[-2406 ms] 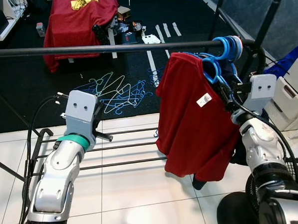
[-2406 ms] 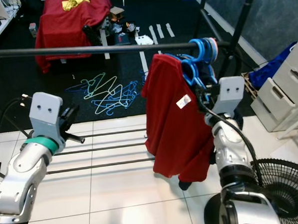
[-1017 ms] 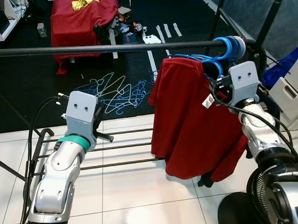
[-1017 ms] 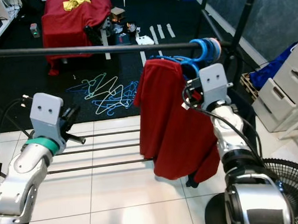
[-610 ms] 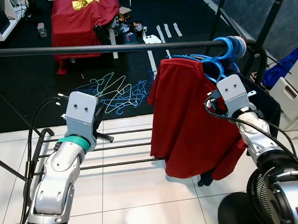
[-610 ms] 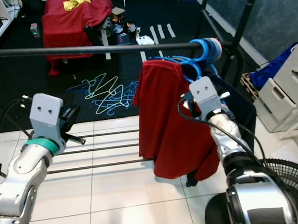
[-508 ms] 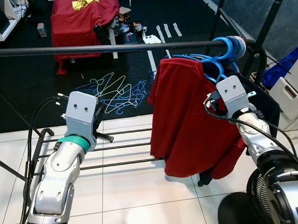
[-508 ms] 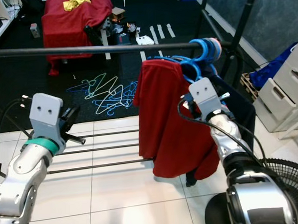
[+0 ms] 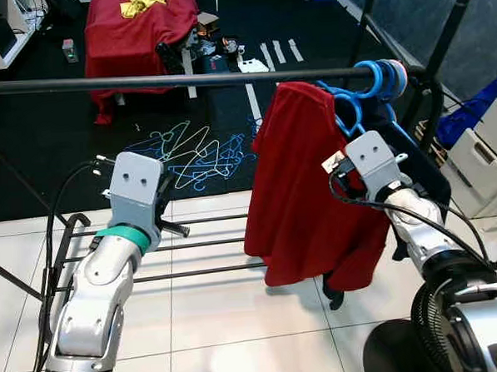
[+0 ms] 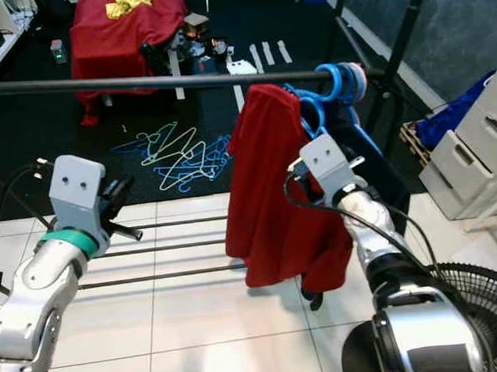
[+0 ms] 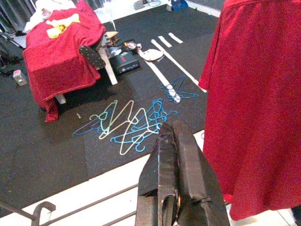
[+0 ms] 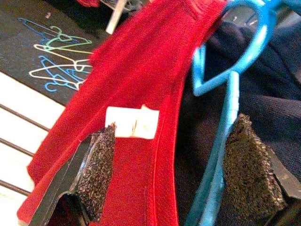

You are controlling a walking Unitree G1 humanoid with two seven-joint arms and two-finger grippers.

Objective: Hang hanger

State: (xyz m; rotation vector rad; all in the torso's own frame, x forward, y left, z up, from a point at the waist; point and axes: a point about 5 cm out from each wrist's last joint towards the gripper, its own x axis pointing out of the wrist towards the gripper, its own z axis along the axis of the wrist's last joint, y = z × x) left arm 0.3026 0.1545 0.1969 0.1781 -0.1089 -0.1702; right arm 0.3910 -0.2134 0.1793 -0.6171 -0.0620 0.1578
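Observation:
A red shirt [image 9: 303, 191] hangs on a blue hanger [image 12: 230, 94] whose hook [image 9: 368, 75] sits over the black rail [image 9: 143, 81], beside other blue hooks. My right gripper [image 12: 176, 125] is open at the shirt's collar. Its padded fingers [image 12: 99, 169] stand wide apart, with the shirt's edge, a white label and the hanger's arm between them. A dark navy garment [image 9: 413, 152] hangs just behind the shirt. My left gripper [image 11: 171, 127] is shut and holds nothing; it hovers left of the shirt above the rack's low bars [image 9: 210, 242].
A heap of loose blue and green hangers [image 9: 192, 151] lies on the black mat beyond the rack. Farther back is a red-draped table [image 9: 140, 33]. A black fan [image 10: 480, 307] and white drawers [image 9: 489, 157] crowd the right side.
My right gripper has drawn down and leftward, away from the rail. The red shirt has swung left and turned more edge-on. My left arm has stayed still.

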